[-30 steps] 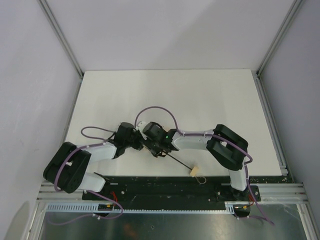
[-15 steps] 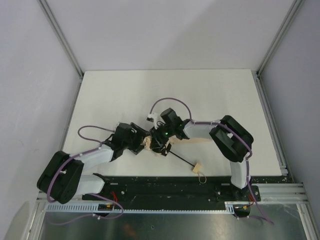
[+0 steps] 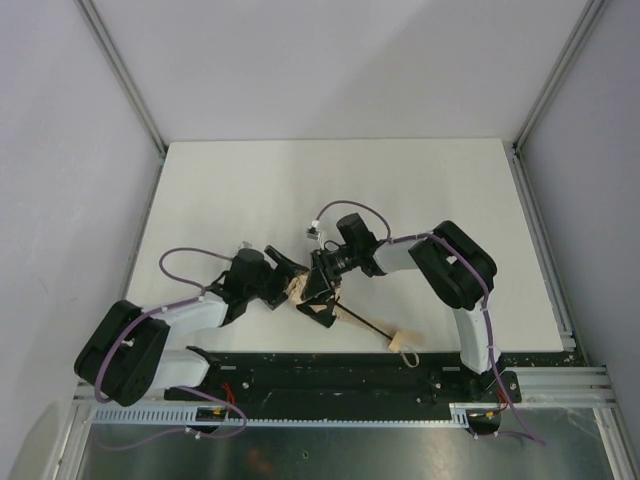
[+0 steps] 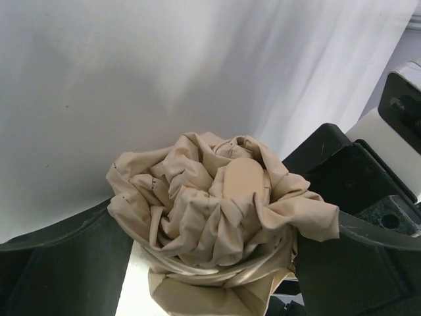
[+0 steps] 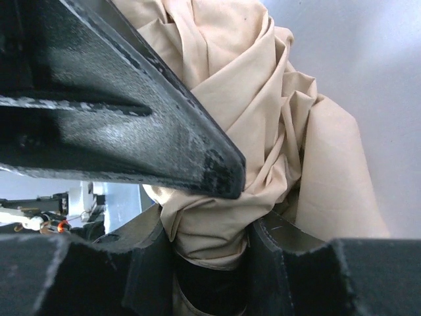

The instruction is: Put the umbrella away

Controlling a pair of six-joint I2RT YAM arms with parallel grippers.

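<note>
Overhead view of a white table [image 3: 400, 190] where two robot arms are meeting close to the near edge, at the crumpled head of the umbrella [image 3: 297, 291]. The tan canopy is lying in a bunched ball just left of centre. Its thin black shaft [image 3: 362, 324] is running away from the ball toward the near right and ending at the small tan handle [image 3: 399, 340], with the loop strap [image 3: 410, 356] lying beside the black base rail [image 3: 330, 378]. The left gripper [image 3: 283, 279] is facing the ball from the left with its jaws spread wide on either side of the fabric and, as far as its wrist camera is showing, not squeezing it. The right gripper [image 3: 318, 291] is reaching in from the far right and is pinching a fold of canopy between its jaws. Both are sitting at the fabric end; the handle end is lying nearer the right arm's base. The near edge is crowding the handle, while bare table is stretching away toward the far side and both side walls.
</note>
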